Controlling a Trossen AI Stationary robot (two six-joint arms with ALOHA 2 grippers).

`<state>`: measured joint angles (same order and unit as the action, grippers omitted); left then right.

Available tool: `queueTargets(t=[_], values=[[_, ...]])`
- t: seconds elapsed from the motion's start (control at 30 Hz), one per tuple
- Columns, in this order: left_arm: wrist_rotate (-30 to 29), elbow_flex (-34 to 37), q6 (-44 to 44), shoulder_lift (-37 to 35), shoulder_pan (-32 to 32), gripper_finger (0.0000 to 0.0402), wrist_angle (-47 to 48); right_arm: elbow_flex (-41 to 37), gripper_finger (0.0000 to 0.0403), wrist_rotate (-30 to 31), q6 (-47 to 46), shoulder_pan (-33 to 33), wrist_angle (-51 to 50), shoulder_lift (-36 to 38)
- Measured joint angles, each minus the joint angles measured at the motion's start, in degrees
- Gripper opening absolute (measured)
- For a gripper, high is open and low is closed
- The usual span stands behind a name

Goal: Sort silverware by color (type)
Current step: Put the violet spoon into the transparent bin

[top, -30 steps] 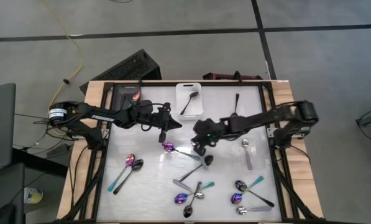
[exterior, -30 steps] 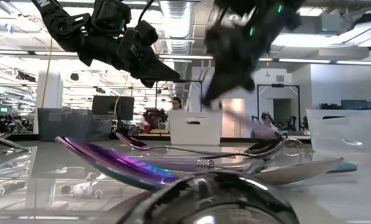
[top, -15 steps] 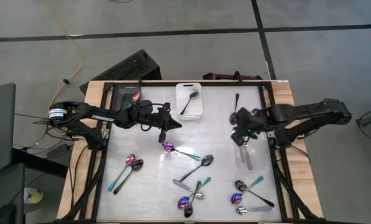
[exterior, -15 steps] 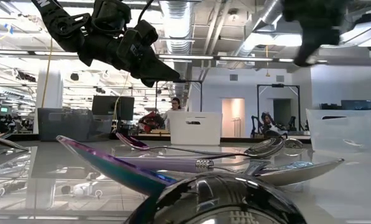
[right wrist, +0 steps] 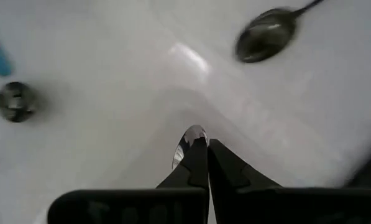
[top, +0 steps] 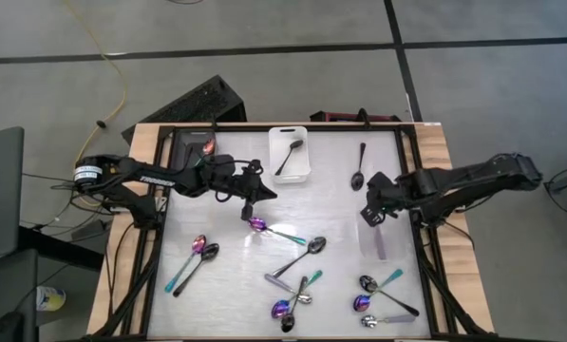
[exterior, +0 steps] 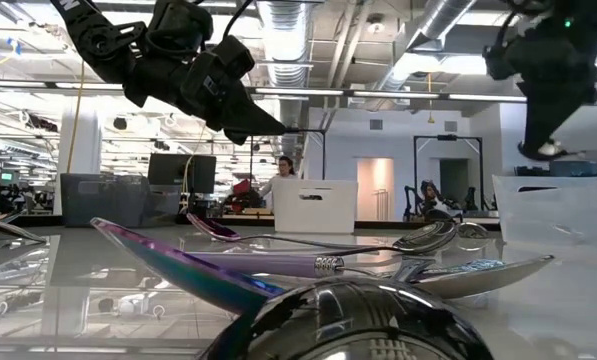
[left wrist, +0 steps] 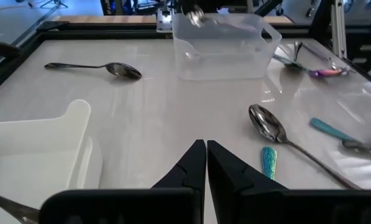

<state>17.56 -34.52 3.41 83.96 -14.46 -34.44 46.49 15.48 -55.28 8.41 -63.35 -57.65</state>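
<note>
1. Status of jaws and work items
   - Left gripper (top: 250,197) is hovering just beside the white bin (top: 300,171), at the corner facing the scattered spoons. Its jaws are clenched on nothing.
   - Right gripper (top: 370,213) is hanging well apart from the white bin, on the right arm's side, over the clear bin (top: 368,243). Its jaws are clenched. A silver spoon (right wrist: 194,134) is showing right at the tips, but it cannot be told whether it is being gripped or is lying in the clear bin below.
   - Most of the silverware is lying loose on the counter (top: 217,218), on the side of the white bin facing the camera in the low view. A purple spoon (top: 257,224) is lying nearest the left gripper. One black spoon (top: 291,157) is resting inside the white bin. Another black spoon (top: 357,176) is lying between the white bin and the right gripper.

2. Hazards
   - Descending with clenched jaws is likely to push a spoon across the glossy counter instead of seizing it.
   - Several spoons are crossing or touching one another, so a lift there risks dragging a neighbour of another colour along.
   - The slim, polished handles are offering little purchase, so a spoon may pivot or slip out in transit.
   - If the silver spoon is in fact being held, releasing it off-centre may land it on the clear bin's rim.
</note>
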Motion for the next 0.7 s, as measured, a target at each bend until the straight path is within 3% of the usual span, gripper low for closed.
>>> queueTargets(t=[0.23,0.43,0.7], values=[[-1.9,0.0,-5.3,0.0,0.3,0.0,-3.1,-8.2,0.0019,-1.1,-0.4,-0.2,6.1,2.4],[-8.1,0.0,-9.0,0.0,1.3,0.0,-6.2,-13.2,0.002,-3.7,2.9,-0.2,10.7,2.1],[-14.1,0.0,-13.5,0.0,4.1,0.0,-7.2,-13.4,0.0086,-4.4,5.2,0.7,10.3,2.3]])
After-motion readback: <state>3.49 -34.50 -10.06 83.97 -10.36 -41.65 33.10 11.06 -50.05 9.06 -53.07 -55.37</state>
